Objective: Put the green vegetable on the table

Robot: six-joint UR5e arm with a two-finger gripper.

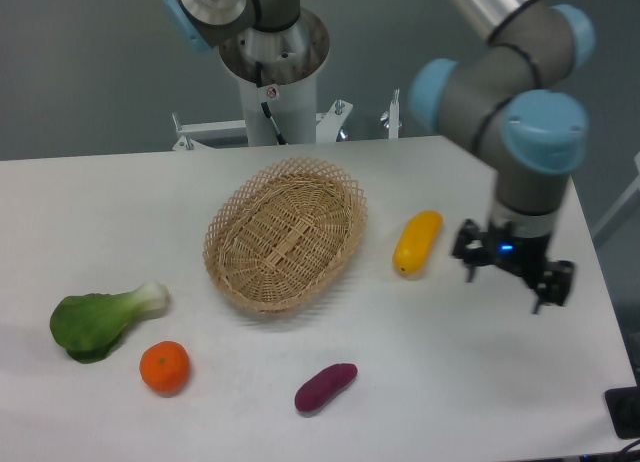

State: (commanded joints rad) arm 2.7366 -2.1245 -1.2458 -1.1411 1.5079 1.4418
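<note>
Hung at the right side of the table (120, 197), the gripper (512, 275), fingers pointing down, nothing between them. Just left of it, the yellow squash (416, 242); beyond that, the wicker basket (285, 234) in the middle, blocking any straight low path leftward. Nearer the front edge, a bare strip broken only by the purple sweet potato (325, 386) and the orange (164, 367). Far left, the green vegetable (101, 318), lying flat, close to the orange but apart from it, open from above and from the left.
</note>
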